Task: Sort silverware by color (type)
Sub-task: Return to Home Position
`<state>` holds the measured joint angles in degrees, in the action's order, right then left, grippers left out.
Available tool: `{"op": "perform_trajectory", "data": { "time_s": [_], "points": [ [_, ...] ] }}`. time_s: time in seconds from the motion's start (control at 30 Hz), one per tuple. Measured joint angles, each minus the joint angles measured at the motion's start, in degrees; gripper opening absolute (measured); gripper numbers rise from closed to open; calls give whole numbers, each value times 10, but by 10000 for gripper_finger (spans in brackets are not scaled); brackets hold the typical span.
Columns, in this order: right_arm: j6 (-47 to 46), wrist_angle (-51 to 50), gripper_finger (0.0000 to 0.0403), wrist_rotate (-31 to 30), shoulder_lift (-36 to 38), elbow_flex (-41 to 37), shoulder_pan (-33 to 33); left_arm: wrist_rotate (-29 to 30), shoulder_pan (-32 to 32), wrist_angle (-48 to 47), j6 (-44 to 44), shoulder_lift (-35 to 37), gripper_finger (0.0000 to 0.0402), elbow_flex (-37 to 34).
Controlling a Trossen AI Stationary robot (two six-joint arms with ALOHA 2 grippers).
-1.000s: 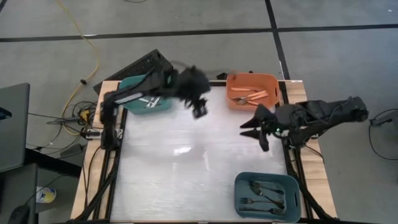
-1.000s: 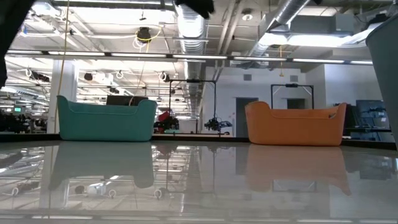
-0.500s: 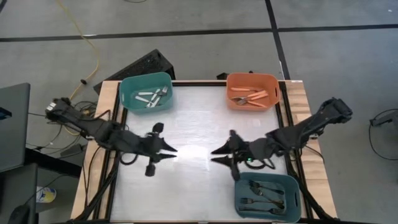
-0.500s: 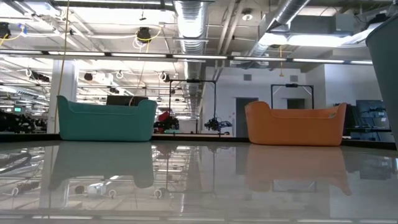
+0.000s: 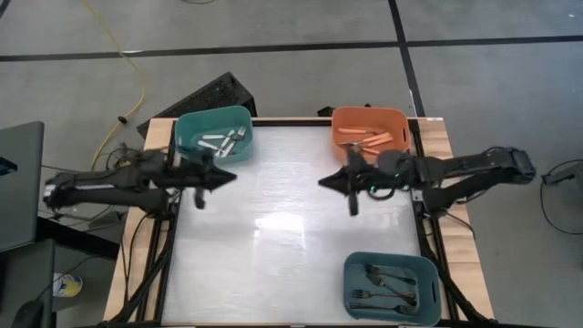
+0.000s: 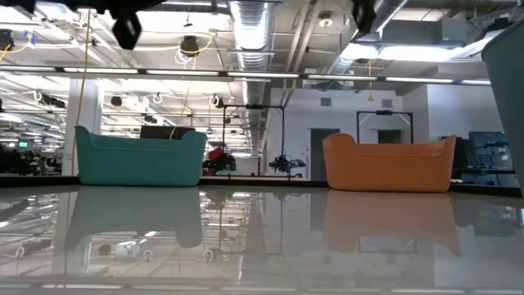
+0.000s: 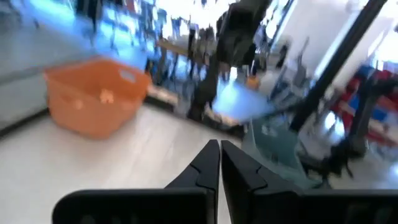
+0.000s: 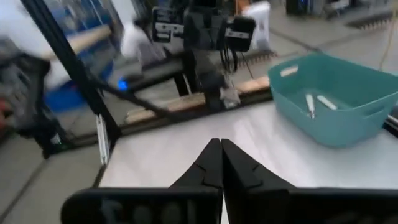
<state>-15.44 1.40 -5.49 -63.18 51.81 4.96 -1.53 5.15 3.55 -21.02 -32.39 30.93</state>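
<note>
One left gripper (image 5: 228, 179) is hovering beside the teal bin (image 5: 185, 125), one right gripper (image 5: 325, 182) beside the orange bin (image 5: 339, 119), each pressing its fingers (image 8: 211, 163) together.

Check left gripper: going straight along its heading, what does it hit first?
Probably the right gripper: in the high view the left gripper points across the table straight at it, tip facing tip. Height is about the same, so it would likely hit.
</note>
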Motion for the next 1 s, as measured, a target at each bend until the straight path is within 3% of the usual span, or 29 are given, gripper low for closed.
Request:
{"op": "perform_trajectory", "data": {
  "time_s": [0.13,0.23,0.53,0.73,0.9,1.0],
  "points": [
    [-40,178,14,84,63,-144,-69,25,11,-15,-4,81,0,-36],
    [-85,282,14,114,70,-227,-104,48,4,-14,-20,123,0,-82],
    [-92,330,14,118,89,-349,-115,54,-7,101,-54,203,0,-228],
    [-125,527,14,119,102,-461,-140,61,-7,157,-96,232,0,-299],
    [-129,570,14,117,100,-513,-172,55,-7,140,-88,238,0,-302],
    [-128,564,14,163,113,-513,-193,44,-7,113,-74,239,0,-302]
  ]
}}
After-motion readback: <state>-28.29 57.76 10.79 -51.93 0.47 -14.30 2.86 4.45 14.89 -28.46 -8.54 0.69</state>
